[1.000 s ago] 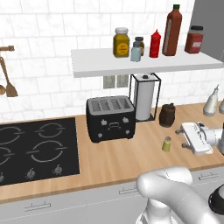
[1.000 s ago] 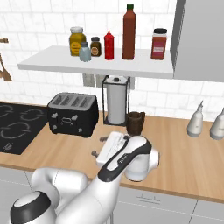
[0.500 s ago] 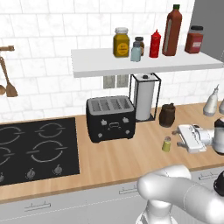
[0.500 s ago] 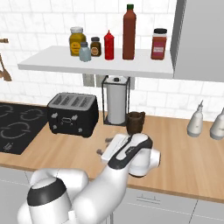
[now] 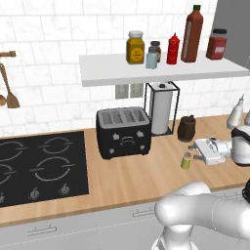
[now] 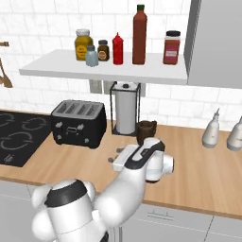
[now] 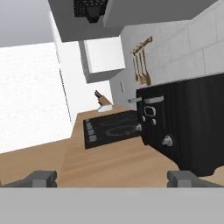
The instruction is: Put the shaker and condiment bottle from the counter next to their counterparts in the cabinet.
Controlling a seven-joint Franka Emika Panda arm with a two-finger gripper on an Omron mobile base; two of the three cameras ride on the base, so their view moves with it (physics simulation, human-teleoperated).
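Task is looking roughly half done. The condiment bottle [image 5: 191,33] is already standing on the cabinet [image 5: 161,73], just right of the short red squeeze bottle [image 5: 173,49]. The pale blue shaker [image 5: 152,59] is sitting left of that, near the mustard jar [image 5: 135,47]. The yellow-green shaker [image 5: 186,160] is what's left: it's standing upright on the tabletop [image 5: 127,178], in front of the dark mug [image 5: 186,128] and right of the toaster [image 5: 122,131].

The end effector [image 5: 195,150] is hanging low over the tabletop, pointing sideways toward the shaker, just beside it and apart from it. It's carrying nothing. In the hand view the fingertips [image 7: 40,178] are sitting far apart at the two bottom corners, so it's spread wide.

View differences:
- Left base view is giving the clean read on the shaker and its gap to the end effector.
- In the right base view the robot's own wrist is covering that spot, so I can't pick the shaker out there. The end effector [image 6: 113,157] is showing past the wrist. This view is giving the clearer shelf line-up and the two pale bottles [image 6: 211,134] at the far right.
- Hand view is looking along the tabletop at the toaster's side [image 7: 192,127] and the hob [image 7: 111,124] beyond.

Judgement: remaining work is grasp, lift, place next to the blue shaker.
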